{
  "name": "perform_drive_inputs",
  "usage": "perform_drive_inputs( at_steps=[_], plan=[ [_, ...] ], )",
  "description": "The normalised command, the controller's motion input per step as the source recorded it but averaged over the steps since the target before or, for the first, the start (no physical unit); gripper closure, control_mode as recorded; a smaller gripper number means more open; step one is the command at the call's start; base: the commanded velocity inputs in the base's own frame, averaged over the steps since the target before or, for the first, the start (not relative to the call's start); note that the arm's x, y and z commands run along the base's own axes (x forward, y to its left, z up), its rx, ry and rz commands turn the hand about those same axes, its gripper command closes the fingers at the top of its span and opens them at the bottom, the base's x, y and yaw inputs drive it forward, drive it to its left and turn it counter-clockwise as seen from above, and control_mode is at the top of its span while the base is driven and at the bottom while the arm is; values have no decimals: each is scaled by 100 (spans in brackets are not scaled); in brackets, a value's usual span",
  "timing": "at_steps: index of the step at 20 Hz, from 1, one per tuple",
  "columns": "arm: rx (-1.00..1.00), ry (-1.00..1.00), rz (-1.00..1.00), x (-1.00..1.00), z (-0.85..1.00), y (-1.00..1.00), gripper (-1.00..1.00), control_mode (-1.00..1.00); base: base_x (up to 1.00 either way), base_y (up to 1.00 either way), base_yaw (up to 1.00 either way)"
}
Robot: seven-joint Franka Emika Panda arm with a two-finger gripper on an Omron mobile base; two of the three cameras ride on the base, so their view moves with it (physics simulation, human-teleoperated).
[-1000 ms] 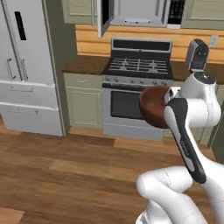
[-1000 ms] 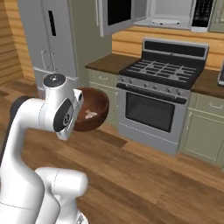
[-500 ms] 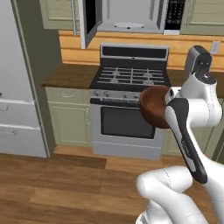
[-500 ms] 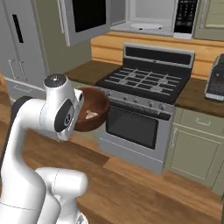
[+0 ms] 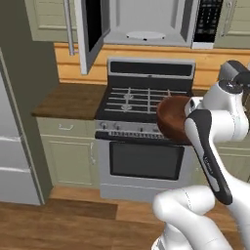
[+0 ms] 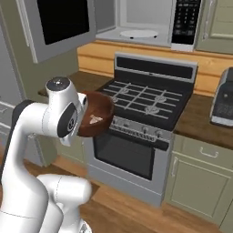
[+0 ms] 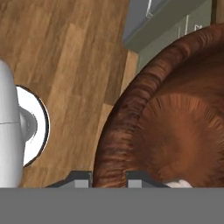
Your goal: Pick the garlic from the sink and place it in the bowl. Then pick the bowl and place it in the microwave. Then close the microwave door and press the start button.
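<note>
Item: gripper. State: jaws narrow, clamped across the rim of the bowl, one finger outside the wall and one inside, as the hand view shows it.

Item: bowl. Dark reddish-brown, wood-grained, deep. Carried clear of any worktop, in front of the stove, roughly at burner height. Slightly tilted in the right base view, mouth turned toward that camera.

Item: garlic. Small pale lump lying on the bowl's floor, just beyond the gripper's inner finger; a pale edge of it also shows at the bottom of the hand view.

Item: microwave. Above and ahead of the gripper, over the stove. Cavity open, white turntable bare; black keypad panel on the cavity's right.

Item: microwave door. Swung wide open, up and to the left of the gripper.

Step in hand, by judgement: garlic is already bowled; the bowl is in transit to the microwave.

Next move, by judgement: raise the bowl well above the stove's back panel, keep it level so the garlic stays in, pass it through the opening clear of the door's edge, and set it on the turntable before releasing. Door and start button remain.
</note>
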Motion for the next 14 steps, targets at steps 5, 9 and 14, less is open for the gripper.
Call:
perform_drive_inputs(
  at_steps=[5, 9, 14],
  plan=[
    [0, 0, 0, 0, 0, 0, 100, 100, 100, 30, -5],
    [0, 0, 0, 0, 0, 0, 100, 100, 100, -9, -4],
    [0, 0, 0, 0, 0, 0, 100, 100, 45, -32, -6]
  ],
)
